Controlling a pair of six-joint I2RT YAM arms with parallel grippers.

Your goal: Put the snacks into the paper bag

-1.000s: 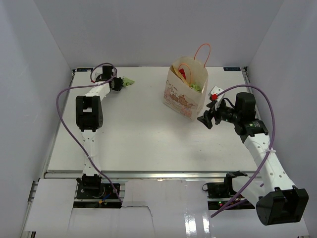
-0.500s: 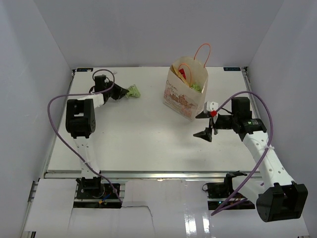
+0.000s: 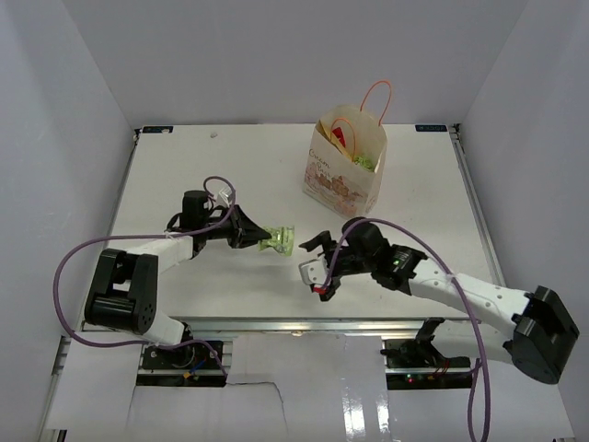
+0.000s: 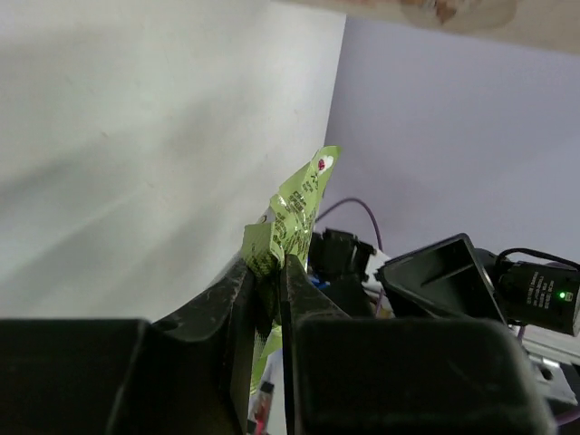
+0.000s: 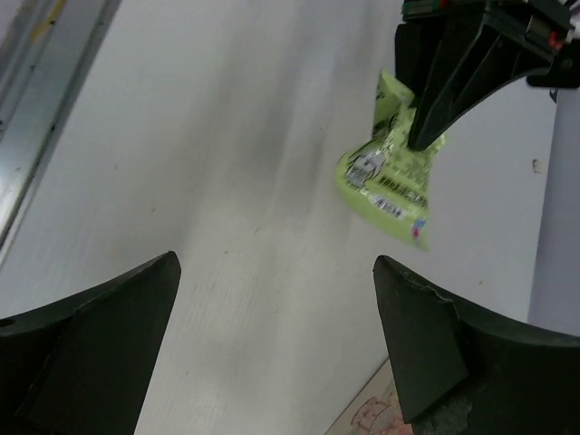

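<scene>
Top external: one green packet (image 3: 281, 241) outside one upright paper bag (image 3: 342, 180).

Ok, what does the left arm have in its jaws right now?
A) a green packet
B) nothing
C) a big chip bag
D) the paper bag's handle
A: in the left wrist view the left jaws are pinched on the green packet, which sticks out past their tips.

Place: was a robot lab cell.
Walls: white panels (image 3: 276, 55) stood beyond the left gripper (image 3: 260, 239).
Floor: white table (image 3: 184, 184) lay beneath it.
</scene>
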